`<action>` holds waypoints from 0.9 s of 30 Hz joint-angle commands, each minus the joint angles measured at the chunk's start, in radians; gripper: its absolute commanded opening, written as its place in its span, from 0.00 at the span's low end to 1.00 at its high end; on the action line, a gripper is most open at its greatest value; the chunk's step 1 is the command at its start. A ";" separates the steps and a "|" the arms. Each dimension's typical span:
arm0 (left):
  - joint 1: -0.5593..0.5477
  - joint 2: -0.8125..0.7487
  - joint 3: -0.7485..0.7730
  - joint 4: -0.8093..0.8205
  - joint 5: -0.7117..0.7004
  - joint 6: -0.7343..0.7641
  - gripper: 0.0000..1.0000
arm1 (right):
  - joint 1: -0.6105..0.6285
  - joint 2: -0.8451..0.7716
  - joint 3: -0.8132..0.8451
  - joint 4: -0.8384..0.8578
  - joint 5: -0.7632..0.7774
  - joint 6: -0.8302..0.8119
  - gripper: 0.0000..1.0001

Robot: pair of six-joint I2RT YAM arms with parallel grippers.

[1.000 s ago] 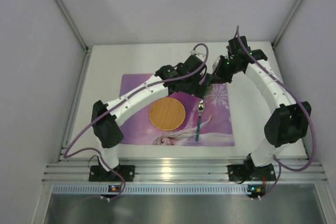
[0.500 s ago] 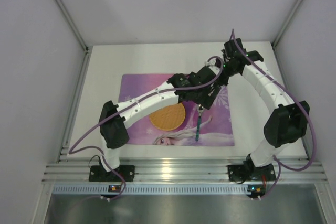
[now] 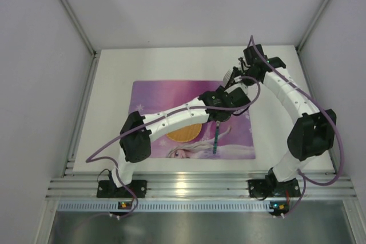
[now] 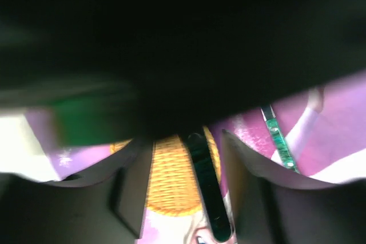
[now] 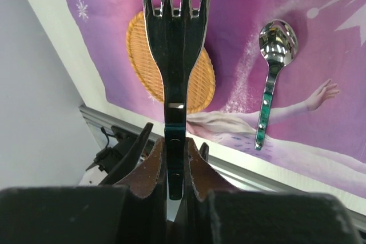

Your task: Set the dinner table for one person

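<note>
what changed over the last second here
The left arm swung right across the placemat and now covers most of the round woven mat. The left gripper came up beside the right gripper, jaws apart around a dark handle. The right arm moved slightly left, shut on the fork. The spoon, woven mat and placemat stayed put.

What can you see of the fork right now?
The fork is shiny metal with four tines, a narrow neck and a darker handle. The right gripper is shut on the handle, holding it in the air, tines pointing away from the gripper. Below it lie the purple placemat and a round woven mat; in the right wrist view nothing else touches it.
</note>
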 commanded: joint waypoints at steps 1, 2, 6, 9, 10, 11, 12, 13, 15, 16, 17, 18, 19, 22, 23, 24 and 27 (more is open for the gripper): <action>-0.060 0.044 0.051 0.061 -0.139 0.122 0.53 | 0.053 -0.024 -0.004 -0.009 -0.070 0.013 0.00; -0.067 0.050 0.048 0.065 -0.150 0.132 0.52 | 0.057 -0.023 -0.004 -0.009 -0.070 0.013 0.00; -0.081 0.053 0.028 0.067 -0.169 0.152 0.33 | 0.067 -0.006 0.002 -0.009 -0.077 0.020 0.00; -0.083 0.047 0.013 0.074 -0.187 0.164 0.19 | 0.073 0.008 0.010 -0.007 -0.084 0.023 0.00; -0.081 0.045 0.008 0.076 -0.190 0.164 0.16 | 0.073 0.011 0.013 -0.009 -0.085 0.022 0.00; -0.081 0.044 0.005 0.078 -0.192 0.167 0.14 | 0.073 0.017 0.017 -0.009 -0.087 0.022 0.00; -0.083 0.044 -0.001 0.081 -0.192 0.167 0.11 | 0.077 0.019 0.022 -0.009 -0.087 0.025 0.00; -0.081 0.041 -0.004 0.081 -0.196 0.169 0.10 | 0.080 0.022 0.025 -0.009 -0.088 0.023 0.00; -0.081 0.039 -0.012 0.085 -0.202 0.170 0.05 | 0.081 0.026 0.031 -0.009 -0.091 0.026 0.00; -0.081 0.033 -0.020 0.091 -0.205 0.170 0.03 | 0.081 0.032 0.033 -0.009 -0.093 0.023 0.00; -0.081 0.033 -0.023 0.093 -0.207 0.172 0.00 | 0.083 0.031 0.037 -0.009 -0.097 0.022 0.00; -0.081 0.030 -0.026 0.093 -0.210 0.172 0.00 | 0.083 0.034 0.042 -0.009 -0.099 0.022 0.01; -0.081 0.024 -0.027 0.094 -0.210 0.170 0.00 | 0.083 0.035 0.045 -0.009 -0.100 0.022 0.06; -0.080 0.012 -0.032 0.094 -0.207 0.169 0.00 | 0.083 0.045 0.073 -0.010 -0.096 0.019 0.30; -0.078 0.009 -0.033 0.094 -0.206 0.164 0.00 | 0.083 0.052 0.091 -0.012 -0.093 0.020 0.39; -0.072 0.004 -0.033 0.091 -0.198 0.159 0.00 | 0.081 0.055 0.103 -0.013 -0.091 0.019 0.49; -0.054 -0.013 -0.035 0.082 -0.175 0.142 0.00 | 0.074 0.077 0.165 -0.035 -0.071 0.008 0.77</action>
